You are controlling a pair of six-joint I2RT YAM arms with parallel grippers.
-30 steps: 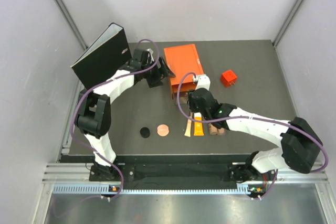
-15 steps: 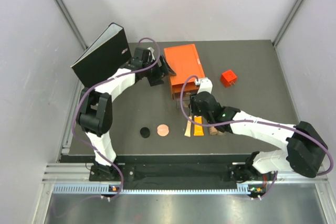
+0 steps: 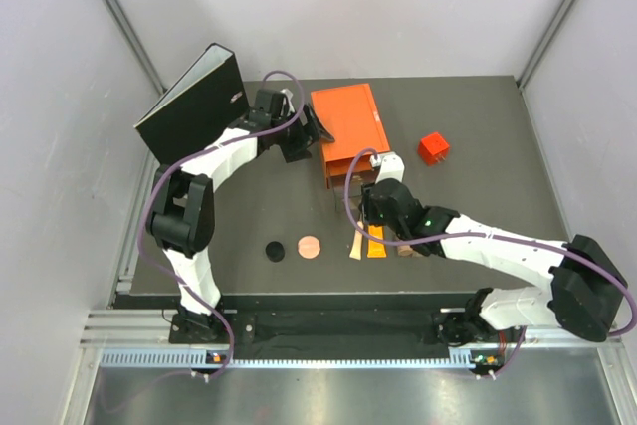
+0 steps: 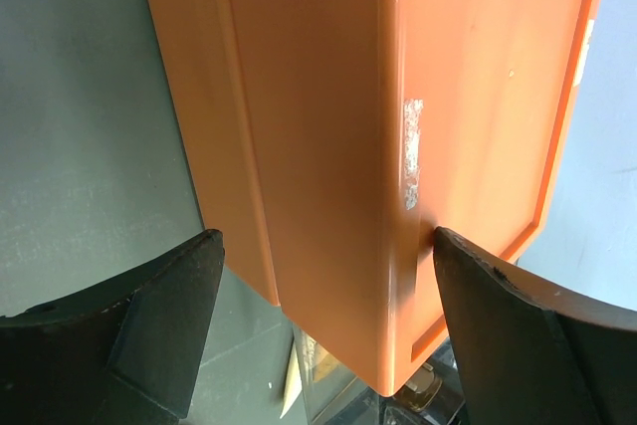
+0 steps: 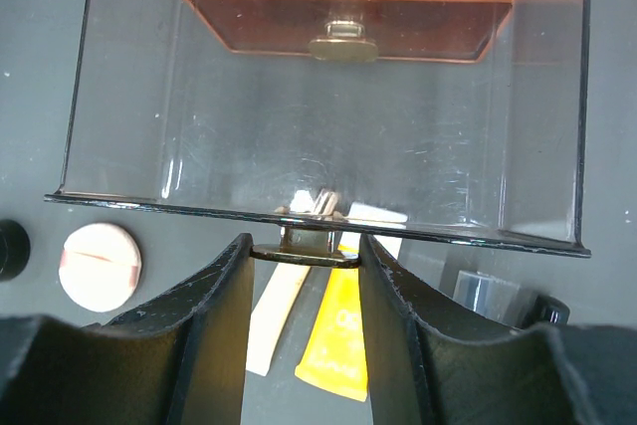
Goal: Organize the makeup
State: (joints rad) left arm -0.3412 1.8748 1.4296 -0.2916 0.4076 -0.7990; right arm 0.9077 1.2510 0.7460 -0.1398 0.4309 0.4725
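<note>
The makeup lies in a row near the front: a black disc (image 3: 275, 250), a pinkish-copper disc (image 3: 310, 246), a beige tube (image 3: 356, 246), an orange-yellow tube (image 3: 376, 243) and tan bottles (image 3: 410, 249) half under my right arm. My right gripper (image 5: 304, 251) is shut on the dark metal handle (image 5: 317, 255) of a clear drawer (image 5: 149, 204), which stands pulled out of the orange box (image 3: 346, 121) and looks empty. My left gripper (image 4: 323, 246) is open, its jaws straddling the box's corner (image 4: 328, 146), with one finger against the top.
A black binder (image 3: 194, 106) stands upright at the back left. A small red cube (image 3: 433, 147) sits right of the orange box. Grey walls close in the table on three sides. The tubes (image 5: 338, 340) lie just below the drawer's front.
My right gripper has drawn back toward the front edge with the handle, and the clear drawer has slid further out of the orange box. The left arm has not moved.
</note>
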